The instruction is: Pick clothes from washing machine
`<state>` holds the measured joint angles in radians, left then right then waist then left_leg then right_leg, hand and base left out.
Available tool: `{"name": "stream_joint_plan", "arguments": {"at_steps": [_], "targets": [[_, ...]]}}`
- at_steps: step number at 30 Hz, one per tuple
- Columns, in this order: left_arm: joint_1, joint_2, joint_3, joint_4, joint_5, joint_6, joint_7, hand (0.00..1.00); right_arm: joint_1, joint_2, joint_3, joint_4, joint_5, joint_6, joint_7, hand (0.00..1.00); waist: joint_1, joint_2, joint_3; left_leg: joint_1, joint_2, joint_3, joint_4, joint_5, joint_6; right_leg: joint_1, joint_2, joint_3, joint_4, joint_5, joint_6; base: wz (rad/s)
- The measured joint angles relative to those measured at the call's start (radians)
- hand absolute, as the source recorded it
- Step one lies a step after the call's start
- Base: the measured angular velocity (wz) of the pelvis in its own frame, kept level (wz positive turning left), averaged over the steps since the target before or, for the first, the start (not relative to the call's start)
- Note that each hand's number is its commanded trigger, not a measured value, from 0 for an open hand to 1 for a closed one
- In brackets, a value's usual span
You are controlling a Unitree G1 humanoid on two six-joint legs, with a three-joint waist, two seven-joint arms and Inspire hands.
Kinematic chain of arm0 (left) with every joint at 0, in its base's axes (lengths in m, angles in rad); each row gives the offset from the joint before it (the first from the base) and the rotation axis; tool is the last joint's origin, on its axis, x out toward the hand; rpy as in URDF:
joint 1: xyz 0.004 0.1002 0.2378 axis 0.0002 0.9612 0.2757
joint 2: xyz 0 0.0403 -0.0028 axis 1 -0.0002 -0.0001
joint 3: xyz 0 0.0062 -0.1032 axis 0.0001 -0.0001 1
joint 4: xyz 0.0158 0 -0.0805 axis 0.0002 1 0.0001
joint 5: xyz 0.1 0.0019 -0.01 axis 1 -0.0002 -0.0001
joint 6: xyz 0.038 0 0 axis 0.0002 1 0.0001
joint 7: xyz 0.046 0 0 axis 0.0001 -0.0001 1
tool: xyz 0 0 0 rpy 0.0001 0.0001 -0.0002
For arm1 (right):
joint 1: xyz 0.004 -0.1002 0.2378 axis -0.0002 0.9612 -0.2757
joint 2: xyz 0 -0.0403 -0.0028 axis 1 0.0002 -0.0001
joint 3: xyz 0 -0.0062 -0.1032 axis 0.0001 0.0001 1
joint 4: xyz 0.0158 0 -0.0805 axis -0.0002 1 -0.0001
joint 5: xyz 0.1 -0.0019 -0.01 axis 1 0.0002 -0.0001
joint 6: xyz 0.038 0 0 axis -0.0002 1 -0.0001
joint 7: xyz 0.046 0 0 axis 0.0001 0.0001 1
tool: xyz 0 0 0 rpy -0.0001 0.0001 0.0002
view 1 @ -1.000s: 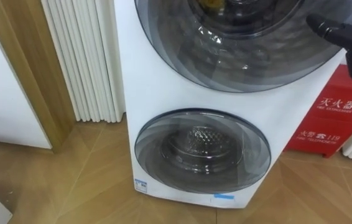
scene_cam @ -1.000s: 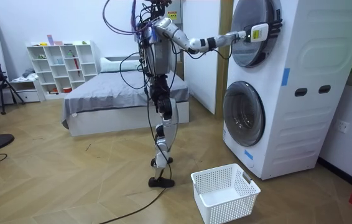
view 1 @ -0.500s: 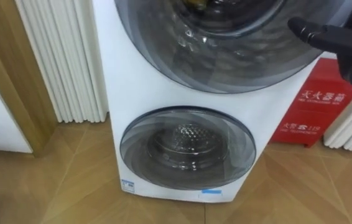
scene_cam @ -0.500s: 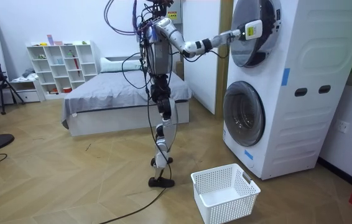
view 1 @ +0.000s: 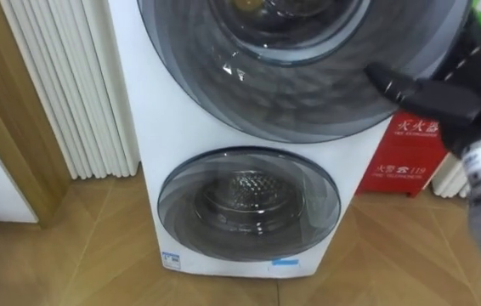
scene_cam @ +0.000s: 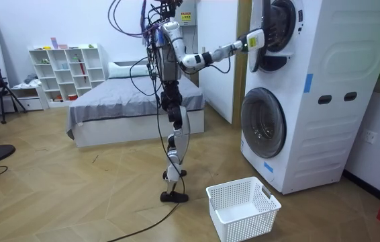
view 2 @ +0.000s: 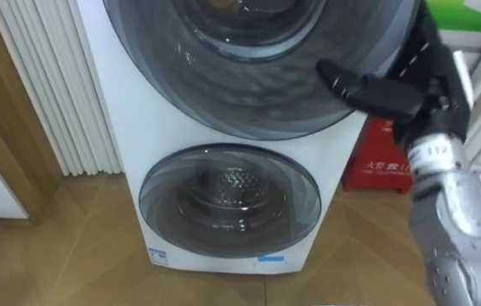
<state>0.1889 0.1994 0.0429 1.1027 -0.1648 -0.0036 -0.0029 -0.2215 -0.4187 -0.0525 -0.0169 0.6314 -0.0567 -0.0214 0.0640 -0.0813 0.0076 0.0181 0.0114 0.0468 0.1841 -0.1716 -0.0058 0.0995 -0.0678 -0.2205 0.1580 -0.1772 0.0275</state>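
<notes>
One stacked washing machine (scene_cam: pixel 324 134) has two round doors: upper door (view 1: pixel 291 93) ajar, lower door (view 1: pixel 249 204) closed. The right hand (view 2: pixel 423 98) touches the upper door's rim, thumb across the glass. One white laundry basket (scene_cam: pixel 247 225) stands nearby.

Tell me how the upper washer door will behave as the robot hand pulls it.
The upper door looks rigid, so it should swing as one piece, not flex. Its glossy front is probably slippery under the right robot hand touching its rim. It stands ajar in the room view, so it likely moves easily.
</notes>
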Motion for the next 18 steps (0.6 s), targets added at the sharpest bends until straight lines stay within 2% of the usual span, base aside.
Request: {"name": "stream_joint_plan", "arguments": {"at_steps": [2, 3, 4, 7, 11, 15, 18], "targets": [[0.009, -0.001, 0.000, -0.001, 0.000, -0.004, 0.000, 0.00, 0.035, 0.021, 0.008, -0.014, -0.012, 0.000, 0.023, 0.00, 0.000, 0.003, -0.0025, 0.000, 0.002, 0.004, 0.000, 0.000, 0.000, -0.004, 0.000, 0.002, 0.006, 0.000, 0.000, -0.05], [0.015, -0.002, -0.005, -0.001, -0.001, -0.005, 0.000, 0.00, 0.052, 0.034, 0.014, -0.024, -0.011, 0.000, 0.036, 0.00, -0.002, 0.007, -0.0064, -0.003, 0.003, 0.007, 0.001, 0.000, 0.000, -0.011, 0.000, 0.003, 0.013, 0.000, 0.000, -0.06], [0.018, -0.002, -0.011, 0.000, -0.003, -0.009, 0.000, 0.00, 0.060, 0.037, 0.024, -0.033, -0.005, 0.000, 0.043, 0.00, -0.006, 0.010, -0.0097, -0.007, 0.002, 0.008, 0.004, 0.000, 0.000, -0.015, 0.000, 0.005, 0.012, 0.000, 0.000, -0.05], [0.021, -0.003, -0.013, 0.011, -0.021, -0.034, -0.001, 0.00, 0.079, 0.040, 0.030, -0.048, -0.002, -0.001, 0.070, 0.00, -0.007, 0.015, -0.0119, -0.007, 0.002, 0.008, 0.002, 0.001, 0.000, -0.014, 0.000, 0.005, 0.012, 0.000, 0.000, 0.00], [0.016, -0.004, -0.031, 0.019, -0.049, -0.043, -0.001, 0.00, 0.096, 0.076, 0.032, -0.049, -0.004, -0.022, 0.096, 0.00, -0.008, 0.021, -0.0094, 0.000, 0.002, 0.010, 0.002, 0.001, 0.000, -0.013, 0.000, 0.009, 0.012, 0.000, 0.000, 0.00], [0.014, -0.004, -0.049, 0.024, -0.069, -0.049, -0.001, 0.00, 0.174, 0.113, 0.059, -0.081, -0.007, -0.034, 0.119, 0.00, -0.008, 0.028, -0.0066, 0.002, 0.003, 0.011, -0.005, 0.001, 0.000, -0.015, 0.001, 0.011, 0.011, 0.000, 0.000, 0.00], [0.015, -0.005, -0.051, 0.022, -0.071, -0.050, -0.006, 0.00, 0.215, 0.120, 0.085, -0.101, -0.007, -0.036, 0.139, 0.00, -0.007, 0.032, -0.0078, 0.002, 0.003, 0.020, -0.014, 0.001, 0.000, -0.017, 0.002, 0.019, 0.011, 0.000, 0.000, -0.07]]}}
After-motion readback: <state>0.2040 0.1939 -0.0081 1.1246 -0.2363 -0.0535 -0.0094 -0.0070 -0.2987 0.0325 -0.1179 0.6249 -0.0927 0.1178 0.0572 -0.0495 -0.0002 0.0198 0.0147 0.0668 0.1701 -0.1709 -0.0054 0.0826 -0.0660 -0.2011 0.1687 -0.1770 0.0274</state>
